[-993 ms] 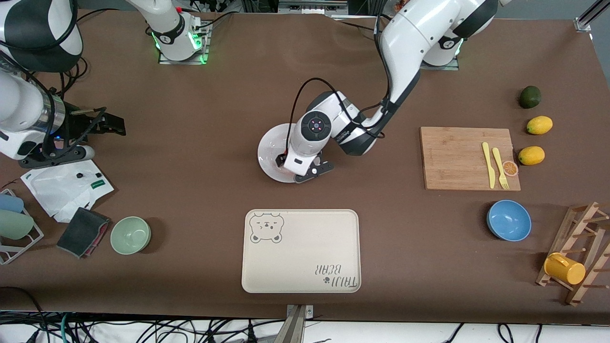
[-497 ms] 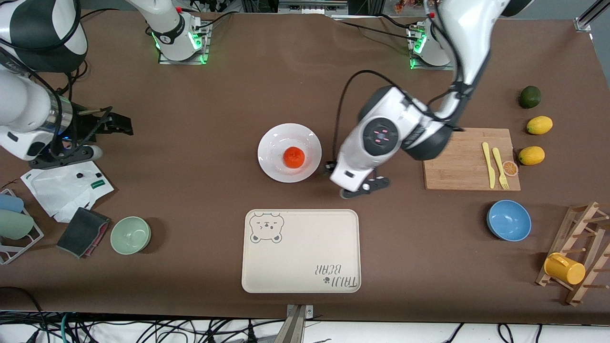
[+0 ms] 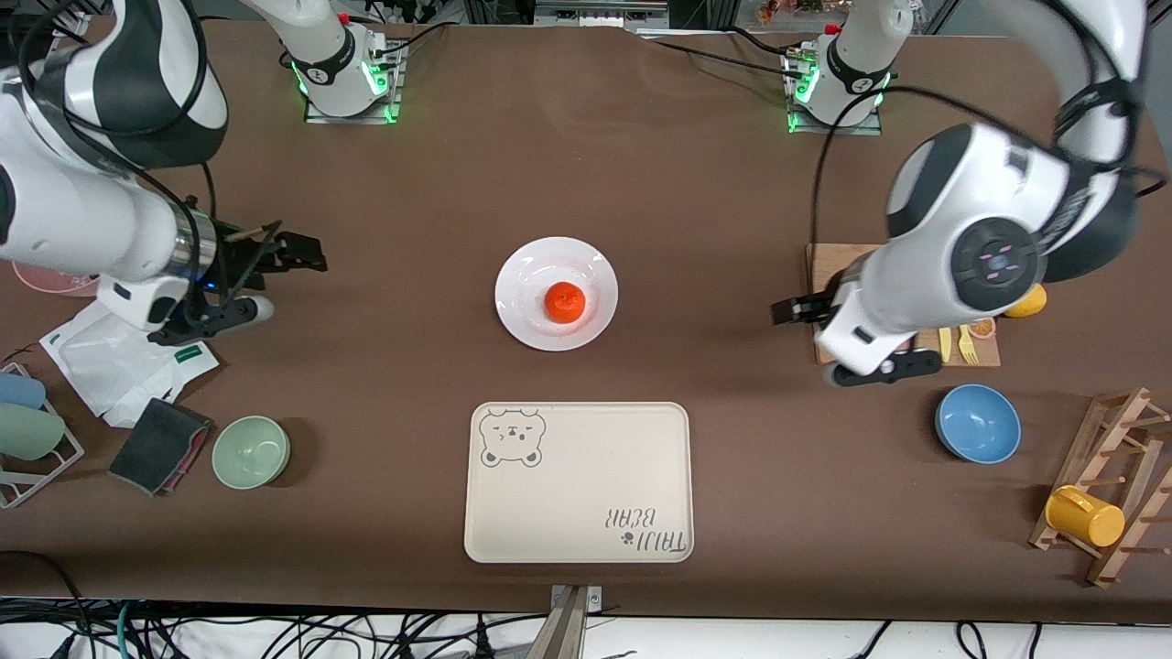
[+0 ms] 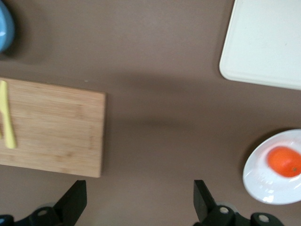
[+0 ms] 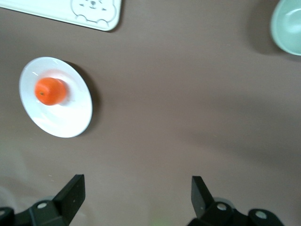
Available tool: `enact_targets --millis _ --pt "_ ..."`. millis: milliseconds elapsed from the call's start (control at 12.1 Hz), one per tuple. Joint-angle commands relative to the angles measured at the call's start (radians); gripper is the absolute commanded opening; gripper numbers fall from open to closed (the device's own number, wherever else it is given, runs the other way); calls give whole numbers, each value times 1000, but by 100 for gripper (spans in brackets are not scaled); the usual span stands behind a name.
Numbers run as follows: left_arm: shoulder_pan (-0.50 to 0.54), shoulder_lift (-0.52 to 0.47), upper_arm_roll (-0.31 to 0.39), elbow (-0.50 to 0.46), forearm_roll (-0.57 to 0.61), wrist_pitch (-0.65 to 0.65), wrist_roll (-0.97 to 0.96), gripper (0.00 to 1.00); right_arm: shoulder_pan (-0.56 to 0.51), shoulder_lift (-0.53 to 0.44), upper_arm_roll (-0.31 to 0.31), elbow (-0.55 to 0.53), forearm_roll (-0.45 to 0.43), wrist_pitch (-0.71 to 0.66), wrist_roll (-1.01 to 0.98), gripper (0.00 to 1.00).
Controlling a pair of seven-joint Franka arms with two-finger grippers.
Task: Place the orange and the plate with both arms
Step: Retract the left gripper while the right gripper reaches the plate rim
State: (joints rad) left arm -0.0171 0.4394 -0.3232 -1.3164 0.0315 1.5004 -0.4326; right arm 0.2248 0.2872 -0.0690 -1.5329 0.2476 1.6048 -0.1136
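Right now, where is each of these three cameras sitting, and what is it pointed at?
Front view: high across the table, facing both arm bases; shows both arms, the plate with the orange and the tray.
Left wrist view: on the left arm's wrist, looking down on the cutting board; its open left gripper shows.
Right wrist view: on the right arm's wrist, looking down on bare cloth; its open right gripper shows.
Shared: all three see the plate and orange.
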Motion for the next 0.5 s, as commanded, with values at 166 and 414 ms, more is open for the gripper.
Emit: enact_targets --millis 166,414 --pt "46 -330 159 -258 5 1 442 100 -2 30 24 -168 189 222 -44 100" --pt "55 -508 234 -502 -76 191 502 100 -2 43 72 -320 350 378 -81 100"
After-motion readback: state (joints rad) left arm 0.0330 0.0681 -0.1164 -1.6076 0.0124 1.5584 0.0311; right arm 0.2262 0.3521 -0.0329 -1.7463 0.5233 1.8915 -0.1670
